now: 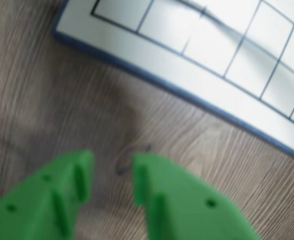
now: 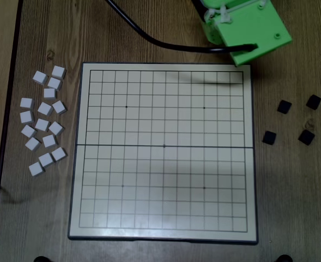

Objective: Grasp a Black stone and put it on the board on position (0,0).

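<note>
The claw is seen slightly parted and empty. The black stones, small, light, rigid cubes, are best pinched across flat opposite sides.

White cube stones lie scattered (loosely clustered) on the wooden table, beside a black cable.

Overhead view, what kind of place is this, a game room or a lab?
Probably a hobby robotics bench set up for a board game: a wooden table, a gridded Go board flanked by white stones and black stones, and a green 3D-printed arm.
</note>
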Controlling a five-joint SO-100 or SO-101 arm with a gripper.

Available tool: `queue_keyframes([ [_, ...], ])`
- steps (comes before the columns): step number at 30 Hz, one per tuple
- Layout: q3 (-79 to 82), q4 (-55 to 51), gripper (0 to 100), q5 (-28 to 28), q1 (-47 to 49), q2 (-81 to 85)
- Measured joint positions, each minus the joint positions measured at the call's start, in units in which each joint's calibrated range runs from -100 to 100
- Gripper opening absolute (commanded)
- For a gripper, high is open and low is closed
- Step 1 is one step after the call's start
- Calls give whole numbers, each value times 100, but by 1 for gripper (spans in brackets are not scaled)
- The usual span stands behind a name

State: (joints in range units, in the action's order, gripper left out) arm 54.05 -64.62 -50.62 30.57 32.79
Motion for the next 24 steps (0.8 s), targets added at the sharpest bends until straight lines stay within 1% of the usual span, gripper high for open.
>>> queue_keyframes([
  [5, -197, 0, 6, -5, 140, -283],
  [12, -697, -32, 6, -161, 334, -795],
  [20, -2637, -952, 6, -586, 809, -2018],
  [24, -3254, -1087, 6, -806, 938, -2466],
])
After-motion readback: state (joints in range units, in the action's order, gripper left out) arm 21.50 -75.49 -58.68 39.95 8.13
